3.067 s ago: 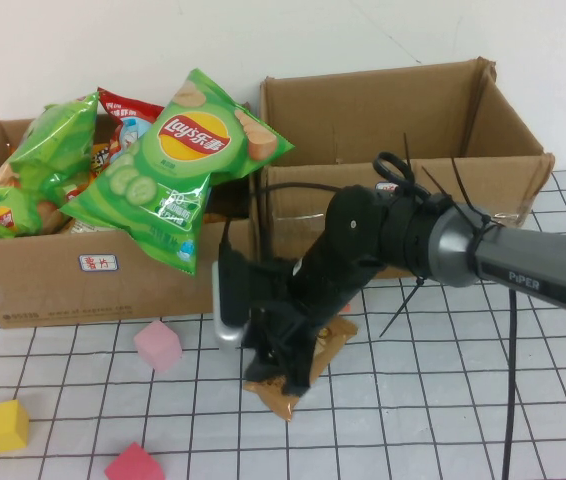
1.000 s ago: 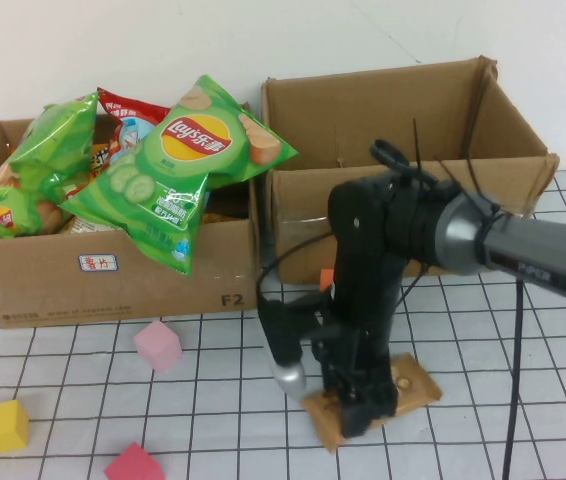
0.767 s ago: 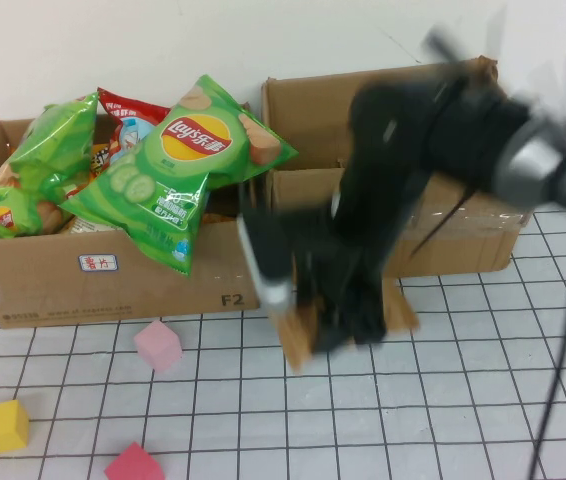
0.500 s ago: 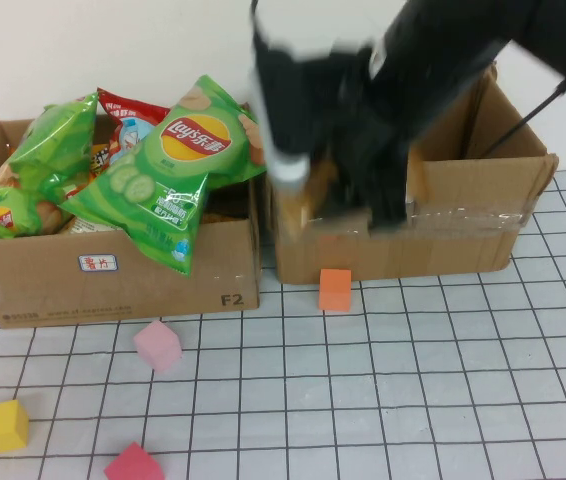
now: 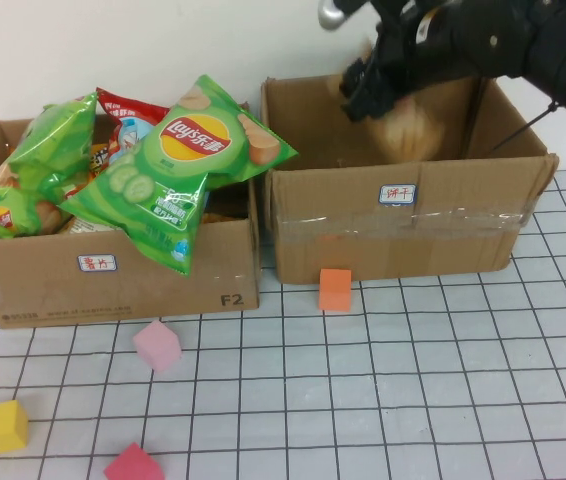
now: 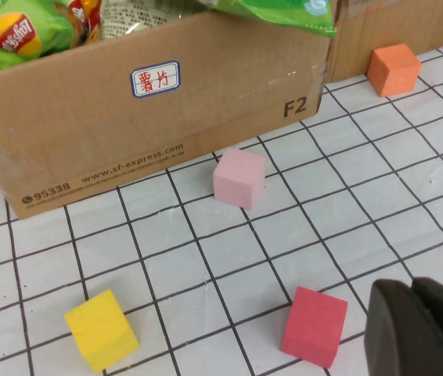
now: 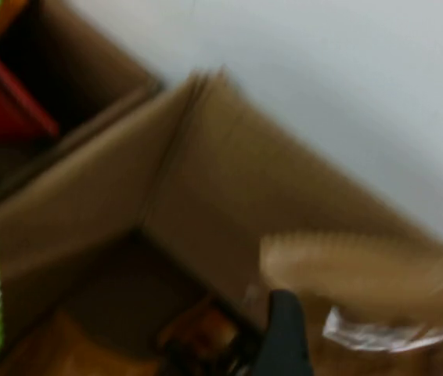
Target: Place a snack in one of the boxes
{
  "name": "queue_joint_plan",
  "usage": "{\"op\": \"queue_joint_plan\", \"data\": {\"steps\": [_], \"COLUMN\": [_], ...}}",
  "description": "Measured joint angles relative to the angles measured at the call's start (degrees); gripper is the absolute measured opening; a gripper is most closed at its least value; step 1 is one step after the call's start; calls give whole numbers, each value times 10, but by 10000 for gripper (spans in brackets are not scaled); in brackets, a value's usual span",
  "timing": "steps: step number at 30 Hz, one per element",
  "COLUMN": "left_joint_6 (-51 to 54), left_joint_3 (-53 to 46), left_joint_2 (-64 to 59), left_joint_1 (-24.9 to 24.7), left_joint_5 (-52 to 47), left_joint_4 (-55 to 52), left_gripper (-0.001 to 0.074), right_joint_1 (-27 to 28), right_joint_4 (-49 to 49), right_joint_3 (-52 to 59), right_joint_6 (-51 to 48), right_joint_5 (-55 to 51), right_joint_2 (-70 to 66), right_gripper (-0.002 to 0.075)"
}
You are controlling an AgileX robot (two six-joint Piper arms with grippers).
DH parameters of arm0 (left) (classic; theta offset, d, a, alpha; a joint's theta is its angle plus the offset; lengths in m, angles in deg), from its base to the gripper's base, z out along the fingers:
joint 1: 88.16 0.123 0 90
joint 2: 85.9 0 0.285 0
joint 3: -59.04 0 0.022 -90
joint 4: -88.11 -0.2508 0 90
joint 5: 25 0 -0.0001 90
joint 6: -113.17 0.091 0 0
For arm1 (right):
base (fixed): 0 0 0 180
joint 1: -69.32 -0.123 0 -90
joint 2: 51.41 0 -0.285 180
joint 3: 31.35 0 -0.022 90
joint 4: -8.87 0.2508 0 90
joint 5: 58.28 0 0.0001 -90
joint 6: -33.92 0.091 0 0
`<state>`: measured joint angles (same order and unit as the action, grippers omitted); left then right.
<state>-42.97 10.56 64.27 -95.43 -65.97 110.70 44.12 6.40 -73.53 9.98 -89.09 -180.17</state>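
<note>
R gripper [image 5: 368, 85] is up at 1 o'clock over the right brown corrugated cardboard box [image 5: 403, 215]; I can't tell its finger state, too blurred. Tan flat snack packet [image 5: 410, 128] is a smear just under it, inside the box mouth, prob mid-drop, so I'd say placement nearly done. Left brown cardboard box [image 5: 113, 275], 10 o'clock, is overfull w/ green crisp bags [image 5: 178, 170]. L gripper [image 6: 417, 329] parked at 7 o'clock by the yellow foam cube [image 6: 314, 326], fingers pressed together.
</note>
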Motion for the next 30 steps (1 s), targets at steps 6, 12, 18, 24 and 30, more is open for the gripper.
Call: {"op": "queue_joint_plan", "data": {"steps": [6, 12, 18, 24, 30], "left_joint_6": [0, 2, -11, -112, -268], "left_joint_3": [0, 0, 0, 0, -6], "left_joint_2": [2, 11, 31, 67, 155], "left_joint_1": [0, 0, 0, 0, 14], "left_joint_5": [56, 165, 205, 200, 165], "left_joint_4": [-1, -9, -98, -244, -394], "left_gripper": [-1, -1, -1, -1, -1], "right_joint_1": [-2, -3, -3, -3, -3], "right_joint_4": [0, 0, 2, 3, 3], "right_joint_3": [0, -6, -7, 45, 257], "right_joint_6": [10, -9, -55, -82, -84], "right_joint_5": [-99, -212, -310, -340, -248], "right_joint_2": [22, 89, 170, 260, 388], "right_gripper": [482, 202, 17, 1, 0]}}
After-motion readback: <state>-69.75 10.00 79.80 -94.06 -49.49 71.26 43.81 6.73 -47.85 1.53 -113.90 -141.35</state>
